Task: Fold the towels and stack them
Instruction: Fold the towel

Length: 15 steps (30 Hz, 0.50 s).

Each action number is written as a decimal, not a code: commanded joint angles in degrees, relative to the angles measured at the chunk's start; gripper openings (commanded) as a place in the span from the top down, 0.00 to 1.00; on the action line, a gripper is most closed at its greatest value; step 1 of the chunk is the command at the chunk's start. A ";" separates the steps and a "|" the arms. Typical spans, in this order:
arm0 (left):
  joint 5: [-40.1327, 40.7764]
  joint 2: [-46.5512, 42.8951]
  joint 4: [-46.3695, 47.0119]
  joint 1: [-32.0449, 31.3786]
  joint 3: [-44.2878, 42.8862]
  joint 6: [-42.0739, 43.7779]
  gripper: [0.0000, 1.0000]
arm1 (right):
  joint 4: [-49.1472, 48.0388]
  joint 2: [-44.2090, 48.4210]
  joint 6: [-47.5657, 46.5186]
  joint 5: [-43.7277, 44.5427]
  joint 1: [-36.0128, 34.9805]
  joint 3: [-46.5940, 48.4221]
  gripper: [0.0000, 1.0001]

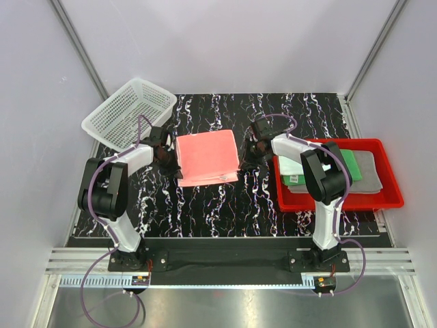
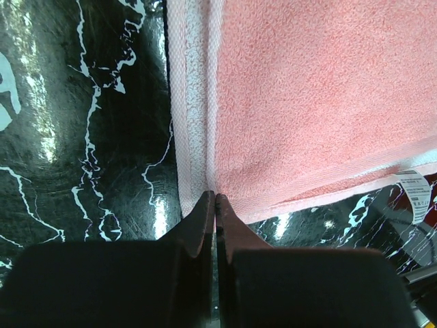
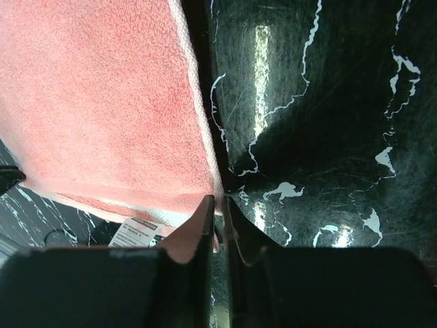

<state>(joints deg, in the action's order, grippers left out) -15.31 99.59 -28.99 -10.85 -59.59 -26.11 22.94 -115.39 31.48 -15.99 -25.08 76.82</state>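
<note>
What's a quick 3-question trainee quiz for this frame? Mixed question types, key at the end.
1. True or false: the pink towel lies in the tray.
2. Where is the basket? A) at the far left of the table; B) inside the tray; C) under the right arm.
3. Which thing do the left gripper and the right gripper both pinch at an edge?
Key: 1 false, it lies on the table between the grippers. 2 A. 3 the pink towel.
</note>
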 commanded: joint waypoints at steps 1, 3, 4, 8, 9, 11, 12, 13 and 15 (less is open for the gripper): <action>1.42 -0.63 1.13 0.04 -1.67 -0.79 1.00 | -1.32 -0.10 1.12 -0.71 -0.41 2.20 0.86; 1.07 -0.54 1.13 0.04 -1.67 -0.87 1.00 | -1.23 0.17 2.08 -1.23 -0.41 2.64 0.87; 0.99 -0.45 1.13 0.04 -1.58 -0.87 1.00 | -1.32 0.17 2.44 -1.24 -0.49 2.55 0.86; 0.72 -0.10 1.22 -0.05 -1.14 -0.79 1.00 | 0.17 0.26 4.63 0.69 -0.50 2.03 0.69; 0.81 -0.10 1.22 -0.05 -0.97 -0.87 1.00 | 0.26 0.26 5.51 1.22 -0.58 1.76 0.68; 0.81 -0.27 1.40 -0.05 -0.87 -0.87 1.00 | -0.35 0.34 6.22 1.22 -0.58 0.80 0.67; 0.81 -0.27 1.40 -0.05 -0.79 -0.87 1.00 | -0.52 0.34 7.00 0.87 -0.58 0.62 0.66; 0.72 -0.27 1.66 -0.05 -0.79 -0.79 1.00 | -0.61 0.34 7.36 0.78 -0.67 0.44 0.66; 0.81 -0.36 1.66 -0.05 -0.79 -0.96 1.00 | -0.88 0.34 8.32 0.78 -1.02 0.09 0.65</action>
<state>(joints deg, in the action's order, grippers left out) -15.16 99.59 -28.97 -10.85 -59.61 -26.74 22.98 -115.39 37.17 -15.90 -25.17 76.95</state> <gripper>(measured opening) 0.009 0.342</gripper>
